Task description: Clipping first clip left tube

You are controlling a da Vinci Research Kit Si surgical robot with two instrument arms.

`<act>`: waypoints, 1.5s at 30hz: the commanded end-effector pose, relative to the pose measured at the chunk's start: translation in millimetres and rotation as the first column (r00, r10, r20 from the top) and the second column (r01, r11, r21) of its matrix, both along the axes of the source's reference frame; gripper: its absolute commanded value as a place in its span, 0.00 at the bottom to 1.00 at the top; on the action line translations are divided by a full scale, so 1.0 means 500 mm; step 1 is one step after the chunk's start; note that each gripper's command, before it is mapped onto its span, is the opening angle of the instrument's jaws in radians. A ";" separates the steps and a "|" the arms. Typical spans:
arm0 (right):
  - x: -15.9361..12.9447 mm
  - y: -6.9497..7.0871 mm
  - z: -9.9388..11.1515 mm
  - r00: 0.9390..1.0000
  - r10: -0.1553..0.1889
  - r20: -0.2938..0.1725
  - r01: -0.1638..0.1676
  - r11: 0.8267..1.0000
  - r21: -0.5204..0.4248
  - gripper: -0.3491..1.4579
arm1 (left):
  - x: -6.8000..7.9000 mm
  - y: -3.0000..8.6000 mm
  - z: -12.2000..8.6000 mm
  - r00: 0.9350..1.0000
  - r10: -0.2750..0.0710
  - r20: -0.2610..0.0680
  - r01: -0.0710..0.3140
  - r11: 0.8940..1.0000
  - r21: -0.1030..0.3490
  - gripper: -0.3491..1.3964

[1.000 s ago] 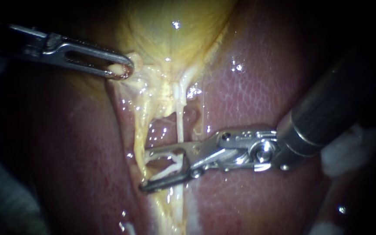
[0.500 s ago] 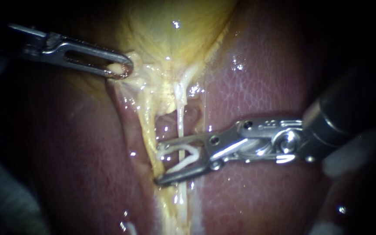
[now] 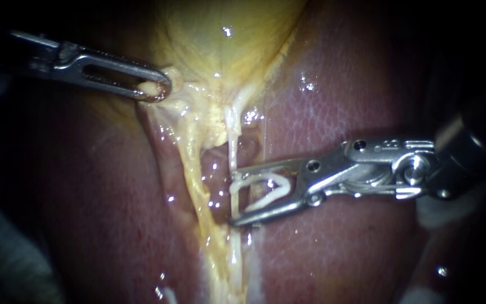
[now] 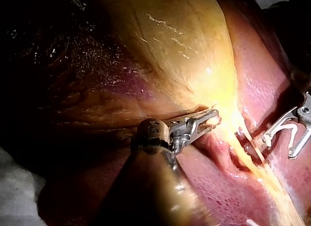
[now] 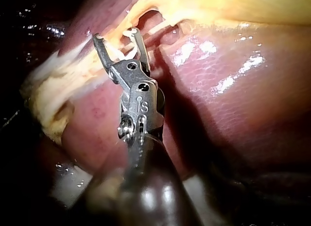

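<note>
The left tube (image 3: pixel 195 180) is the yellowish strand running from the gallbladder (image 3: pixel 226 45) down the middle of the frame, slanting a little toward the lower right, with the liver (image 3: pixel 338 101) on either side. A thinner white tube (image 3: pixel 232 146) drops almost straight just to its right. The right instrument (image 3: pixel 234 197) comes in from the right edge, nearly square across both strands. Its jaws stand apart and carry an open white clip (image 3: pixel 271 188), both jaws bearing on it. Their tips sit level with the white tube, so the left tube lies just beyond them, further left; nothing is clipped yet. From here I'd say it has to go left again to straddle that tube. The left instrument (image 3: pixel 161 90), at the upper left, is clamped on the gallbladder's lower edge and keeps the strands taut. A second ago the right jaws reached across both strands; they have since drawn back to the right, while the left instrument has not budged.
</note>
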State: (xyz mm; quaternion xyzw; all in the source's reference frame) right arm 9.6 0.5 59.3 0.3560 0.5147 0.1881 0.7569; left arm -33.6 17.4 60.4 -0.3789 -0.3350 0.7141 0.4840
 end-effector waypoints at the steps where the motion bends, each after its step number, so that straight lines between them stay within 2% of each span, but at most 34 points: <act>1: 0.0000 -0.0001 0.0000 1.000 -0.001 -0.001 0.001 1.000 0.000 0.47 | 0.0000 0.0000 0.0000 1.000 0.000 0.000 0.000 1.000 0.000 0.00; 15: -0.0023 -0.0005 0.0001 1.000 0.010 -0.006 -0.010 0.999 0.035 0.47 | 0.0001 0.0000 0.0000 1.000 0.000 0.000 0.000 1.000 0.000 0.00; 26: -0.0026 -0.0008 0.0025 0.999 0.043 -0.019 -0.041 0.995 0.092 0.47 | 0.0000 0.0000 0.0000 1.000 0.000 0.000 0.000 1.000 0.000 0.00; 34: -0.0009 -0.0020 0.0073 0.995 0.094 -0.031 -0.087 0.980 0.180 0.47 | 0.0000 0.0000 0.0000 1.000 0.000 0.000 0.000 1.000 0.000 0.00; 39: -0.0001 -0.0026 0.0103 0.990 0.132 -0.048 -0.116 0.963 0.245 0.47 | 0.0000 0.0000 0.0000 1.000 0.000 0.000 0.000 1.000 0.000 0.00; 45: 0.0007 -0.0028 0.0124 0.989 0.140 -0.042 -0.124 0.957 0.262 0.47 | 0.0000 0.0000 0.0001 1.000 0.000 0.000 0.000 1.000 0.000 0.00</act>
